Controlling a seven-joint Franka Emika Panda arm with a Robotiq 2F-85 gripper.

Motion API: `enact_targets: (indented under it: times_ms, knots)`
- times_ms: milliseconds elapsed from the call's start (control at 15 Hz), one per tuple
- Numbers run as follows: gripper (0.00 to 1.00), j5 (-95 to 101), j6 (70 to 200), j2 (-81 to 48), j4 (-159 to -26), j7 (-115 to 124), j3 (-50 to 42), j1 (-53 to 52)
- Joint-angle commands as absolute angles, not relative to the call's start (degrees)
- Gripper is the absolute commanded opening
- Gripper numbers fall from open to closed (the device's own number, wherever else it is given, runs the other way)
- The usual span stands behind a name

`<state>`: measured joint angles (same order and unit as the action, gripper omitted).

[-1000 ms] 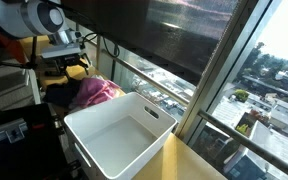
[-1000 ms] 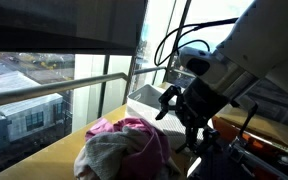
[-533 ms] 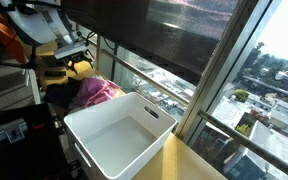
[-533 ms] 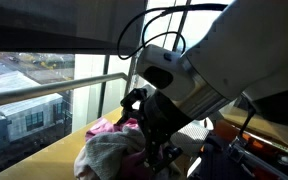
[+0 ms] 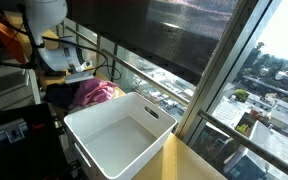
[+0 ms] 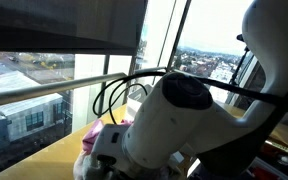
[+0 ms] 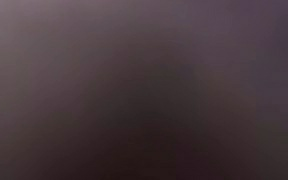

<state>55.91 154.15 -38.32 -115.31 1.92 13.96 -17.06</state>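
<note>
A heap of clothes, pink [image 5: 96, 92] on top with darker pieces beneath, lies on the sill left of a white plastic bin [image 5: 156, 108]. My gripper [image 5: 81, 72] has come down onto the heap's left side; its fingertips are hidden against the cloth. In an exterior view the white arm [image 6: 179, 125] fills the foreground, and only a bit of pink cloth [image 6: 112, 133] and pale cloth [image 6: 92, 152] shows past it. The wrist view is dark and blurred, as if pressed close to fabric. The bin is empty.
A wooden counter [image 5: 189, 165] runs along a big window with a metal railing [image 5: 159, 82] and a lowered dark blind [image 5: 154, 30]. Cables and dark equipment [image 5: 9, 125] crowd the near left. The counter's yellow top [image 6: 39, 160] reaches toward the window.
The arm has swung over and down from beside the clothes onto the heap. It now blocks most of an exterior view, and the gripper has sunk to the cloth.
</note>
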Motion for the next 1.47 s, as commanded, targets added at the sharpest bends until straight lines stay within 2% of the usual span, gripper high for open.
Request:
enact_targets:
  times_ms: [0, 67, 733, 933, 1400]
  knots:
    - [0.92, 51.4, 153.6, -45.8, -108.9, -3.9, 13.2, -17.9]
    - [0.74, 50.4, 153.7, -46.5, -108.2, -5.2, 13.4, -17.8]
    - [0.00, 45.0, 154.3, -40.5, -113.7, -8.6, 14.3, -18.3]
    - [0.03, 43.5, 154.3, -35.1, -118.2, -8.4, 15.5, -18.0]
    - [0.00, 39.9, 154.0, -20.6, -127.7, -9.2, 16.6, -17.5]
